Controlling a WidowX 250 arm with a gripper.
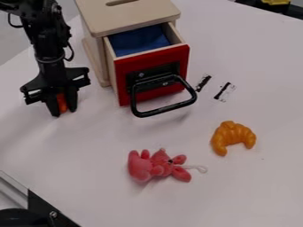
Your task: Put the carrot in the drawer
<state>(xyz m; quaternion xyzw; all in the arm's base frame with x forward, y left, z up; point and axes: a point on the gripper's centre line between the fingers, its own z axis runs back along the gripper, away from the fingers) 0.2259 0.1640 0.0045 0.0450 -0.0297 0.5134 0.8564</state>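
Observation:
At the left, my gripper [63, 110] hangs low over the white table, left of the drawer box. Between its two fingers is the orange carrot [62, 103], and the gripper is shut on it. Most of the carrot is hidden by the fingers. The drawer [153, 73], with a red front and a black loop handle, stands pulled out of its wooden box. Blue lining shows inside it.
The wooden box [127, 15] rises behind the drawer. A pink plush toy [158, 166] lies at the front centre of the table [106, 186], and a yellow-orange croissant [232, 136] lies to the right. Small black-marked strips [223, 91] lie beside the drawer.

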